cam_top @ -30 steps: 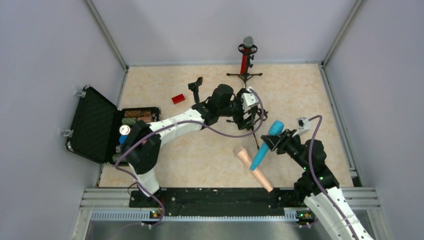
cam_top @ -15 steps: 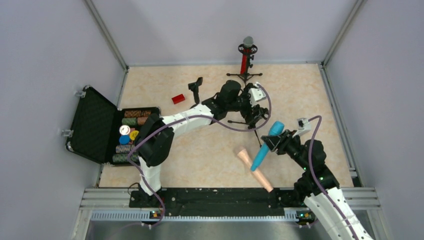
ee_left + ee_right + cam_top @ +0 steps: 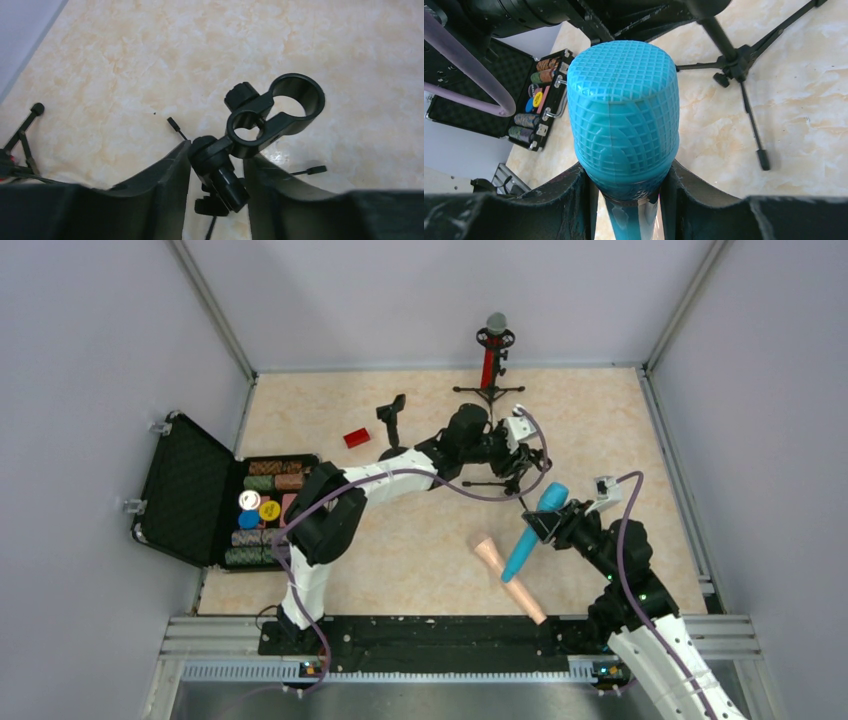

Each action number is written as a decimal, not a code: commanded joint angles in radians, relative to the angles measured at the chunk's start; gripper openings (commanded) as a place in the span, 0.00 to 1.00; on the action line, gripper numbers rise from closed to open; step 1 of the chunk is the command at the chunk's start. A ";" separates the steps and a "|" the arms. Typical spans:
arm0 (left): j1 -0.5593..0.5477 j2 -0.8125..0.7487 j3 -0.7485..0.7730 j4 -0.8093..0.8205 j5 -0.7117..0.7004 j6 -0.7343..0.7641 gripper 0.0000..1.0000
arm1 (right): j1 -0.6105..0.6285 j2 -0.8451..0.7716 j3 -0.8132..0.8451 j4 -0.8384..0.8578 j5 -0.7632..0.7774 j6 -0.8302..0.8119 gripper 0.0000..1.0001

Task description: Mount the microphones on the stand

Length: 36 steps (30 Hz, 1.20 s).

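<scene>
the microphones numbered three. the red microphone (image 3: pixel 489 365) stood upright with its grey head on top, clipped in the far stand (image 3: pixel 489 392) at the back edge of the table (image 3: pixel 420 550). it was beyond the left gripper (image 3: pixel 515 455) and well apart from both hands. the cyan microphone (image 3: pixel 533 530) was clamped in the right gripper (image 3: pixel 545 525), whose fingers (image 3: pixel 574 200) pressed its handle just below the ribbed head. it tilted with the head toward the far side and the tail toward the near left. the pink microphone (image 3: pixel 510 578) lay flat on the table, just to the near left of the right gripper. the cyan tail hung over its middle; whether the two touched could not be told.

there were two tripod stands. the second, the clip stand (image 3: pixel 272 117), carried an empty two-ring clip and stood between the arms, just beyond the cyan head. the left gripper was closed on its jointed neck below the clip, a finger against each side.

also on the table were one small red block (image 3: pixel 356 437) and one loose black piece (image 3: pixel 390 418) near it, its kind unclear. one open black case (image 3: pixel 185 490) at the left edge held rows of coloured discs (image 3: pixel 262 510).
</scene>
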 commanded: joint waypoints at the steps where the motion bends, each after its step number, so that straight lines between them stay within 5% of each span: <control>1: -0.003 0.012 0.039 0.150 -0.018 -0.053 0.32 | 0.007 -0.018 0.052 0.023 0.007 -0.005 0.00; 4: -0.003 0.004 0.010 0.209 -0.072 -0.085 0.01 | 0.007 -0.024 0.053 0.020 0.010 -0.004 0.00; 19: -0.005 -0.242 -0.230 0.365 -0.458 -0.147 0.00 | 0.007 -0.030 0.060 0.016 0.012 -0.008 0.00; 36: -0.046 -0.668 -0.520 0.113 -0.821 -0.246 0.00 | 0.008 0.049 0.111 0.080 -0.022 -0.072 0.00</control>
